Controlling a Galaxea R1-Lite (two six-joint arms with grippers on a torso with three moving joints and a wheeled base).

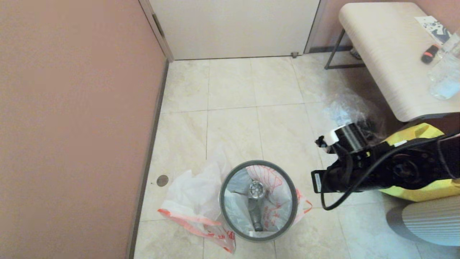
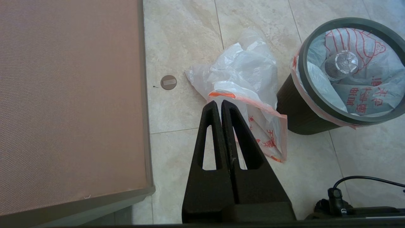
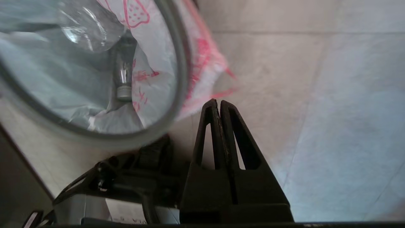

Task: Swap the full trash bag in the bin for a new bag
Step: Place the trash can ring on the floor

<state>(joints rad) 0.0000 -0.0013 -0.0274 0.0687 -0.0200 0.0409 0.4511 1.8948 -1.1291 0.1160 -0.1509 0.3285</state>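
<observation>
Two bags showing: the full bag (image 1: 267, 201) is sitting in the bin (image 1: 258, 200) on the near floor, a loose bag (image 1: 196, 205) lying just left (nothing swapped yet). Left gripper (image 2: 220, 103) and right gripper (image 3: 216, 102) are hovering, fingers pressed together, empty.

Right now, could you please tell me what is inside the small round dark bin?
The small round dark bin holds a white red-printed plastic bag liner and two clear plastic bottles. Anything beneath them is covered.
</observation>
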